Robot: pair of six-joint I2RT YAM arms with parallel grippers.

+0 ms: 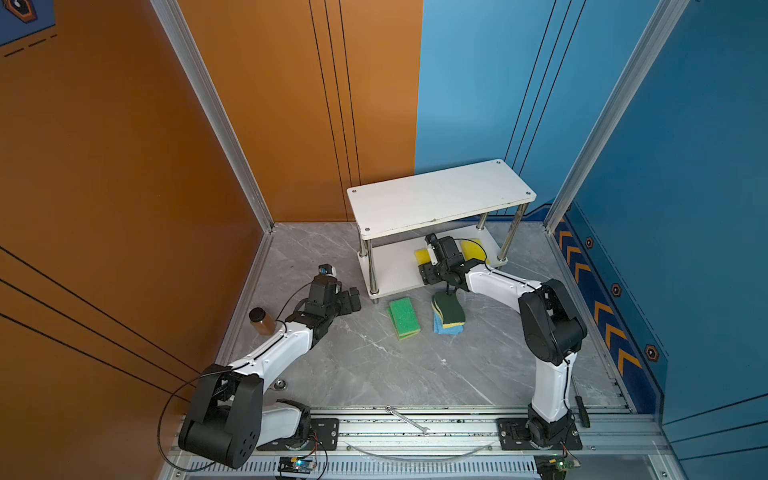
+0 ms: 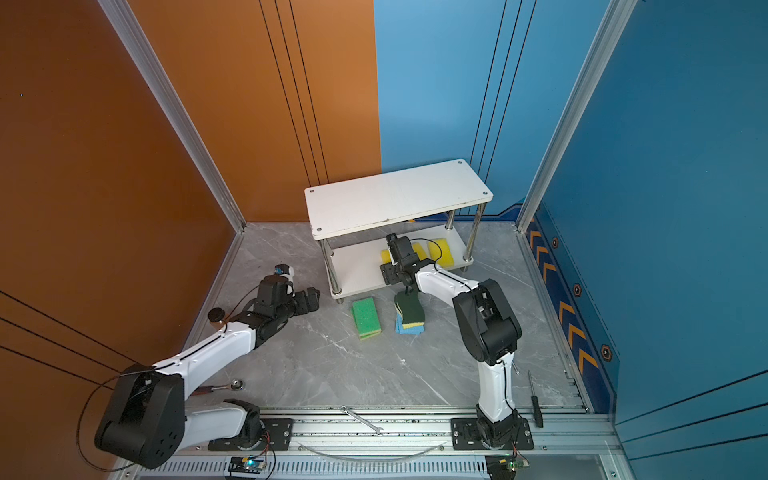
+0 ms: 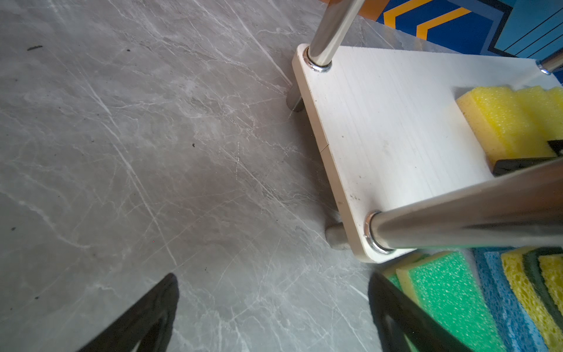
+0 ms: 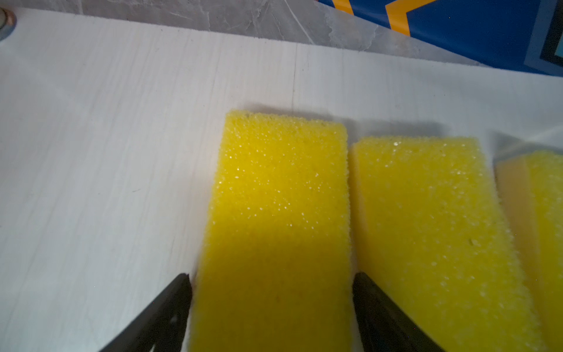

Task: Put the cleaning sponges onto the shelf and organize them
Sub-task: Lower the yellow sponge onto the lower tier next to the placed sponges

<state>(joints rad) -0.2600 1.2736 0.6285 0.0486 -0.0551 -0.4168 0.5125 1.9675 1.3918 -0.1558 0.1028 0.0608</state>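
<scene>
Bright, even light in both top views, with only soft shade pooling inside the shelf [image 1: 440,195]. Right wrist view now: the near half of the yellow sponge [image 4: 280,189] is dimmed by shadow, its close edge smeared. Left wrist view: the chrome post [image 3: 472,210] looms blurred and glare-streaked, and straight lines bow at the edges.

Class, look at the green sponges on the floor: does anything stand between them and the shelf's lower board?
Nothing visible does. The green sponges lie right in front of the lower board, which is bare there; the right hand straddles a yellow sponge farther along.
</scene>
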